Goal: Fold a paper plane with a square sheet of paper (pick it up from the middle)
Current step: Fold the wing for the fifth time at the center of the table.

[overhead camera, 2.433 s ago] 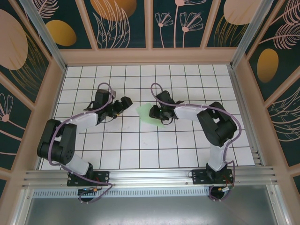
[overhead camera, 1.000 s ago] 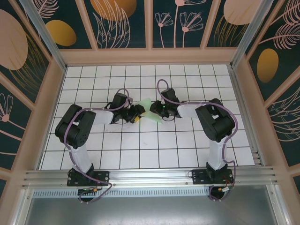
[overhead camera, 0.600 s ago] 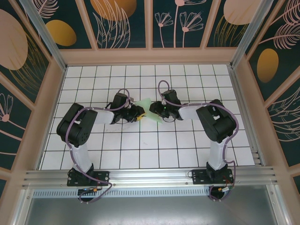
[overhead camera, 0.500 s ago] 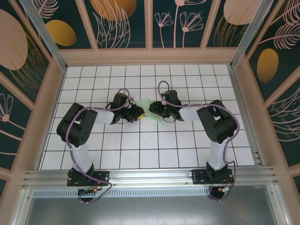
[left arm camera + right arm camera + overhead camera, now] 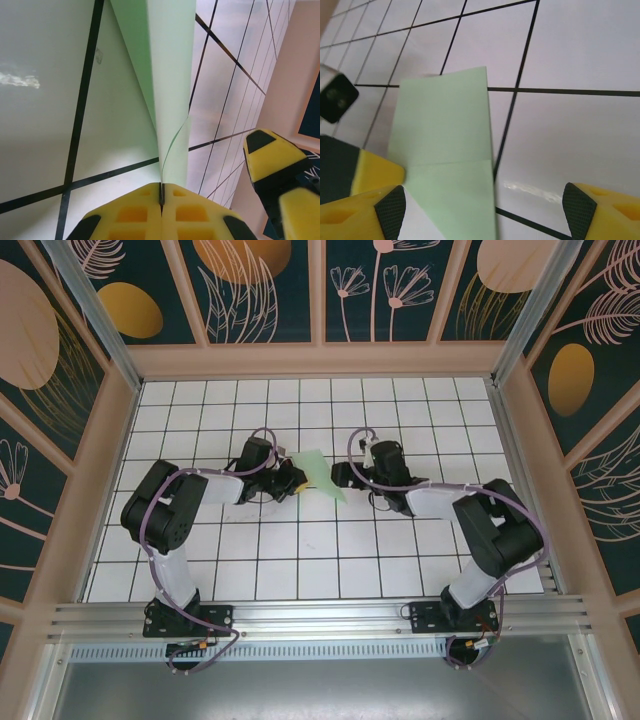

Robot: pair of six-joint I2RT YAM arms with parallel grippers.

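The square sheet of paper stands folded into a slim pointed dart, the pale mint-green paper plane [image 5: 319, 471], near the table's middle. My left gripper [image 5: 295, 480] is shut on its edge. In the left wrist view the yellow pads [image 5: 130, 215] meet with the plane [image 5: 167, 75] pinched in the seam of the left gripper [image 5: 161, 195], and the paper runs straight away from them. My right gripper [image 5: 343, 476] stands open just right of the plane. In the right wrist view the right gripper [image 5: 484, 206] has its fingers far apart and touches nothing, and the plane [image 5: 442, 125] lies ahead of it.
The white grid table [image 5: 300, 560] is walled by a wooden frame [image 5: 320, 360] on three sides. Two yellow right fingers show beside the plane in the left wrist view. The left gripper's black and yellow body [image 5: 342, 170] sits at the left edge of the right wrist view.
The left gripper has shut on the paper's edge. The right gripper has opened, let go of the paper and drawn back to the right, with its arm swung outward.
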